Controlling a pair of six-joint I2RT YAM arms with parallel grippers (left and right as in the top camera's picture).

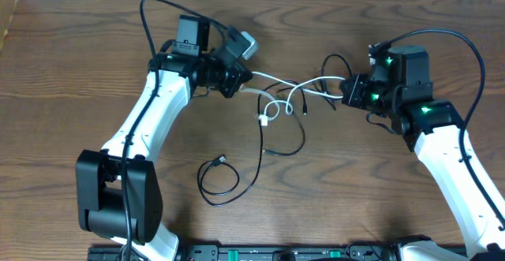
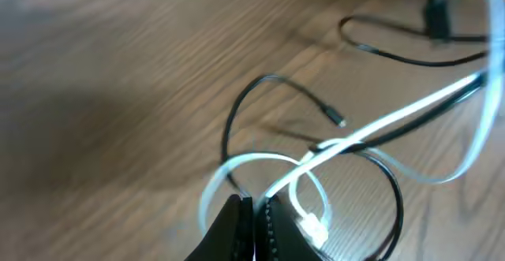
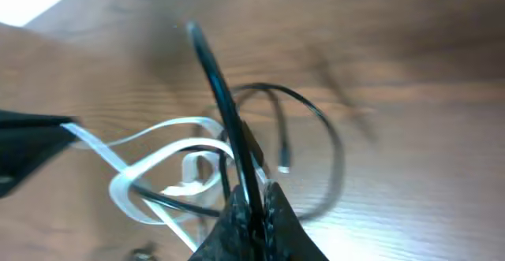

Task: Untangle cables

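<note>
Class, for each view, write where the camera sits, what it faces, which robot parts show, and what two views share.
Overhead: fixed above the table, looking straight down; the left gripper and right gripper show.
Left wrist: rides the left wrist, looking past its shut fingers at the white cable.
Right wrist: rides the right wrist, looking past its shut fingers at a black cable.
Shared: both wrist views show the white cable.

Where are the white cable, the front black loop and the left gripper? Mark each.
white cable point(image 2: 394, 119), left wrist view, on its taut strand.
front black loop point(image 1: 220, 161), overhead view, on its plug end.
left gripper point(image 2: 254, 210), left wrist view, between the closed jaws' tips.
</note>
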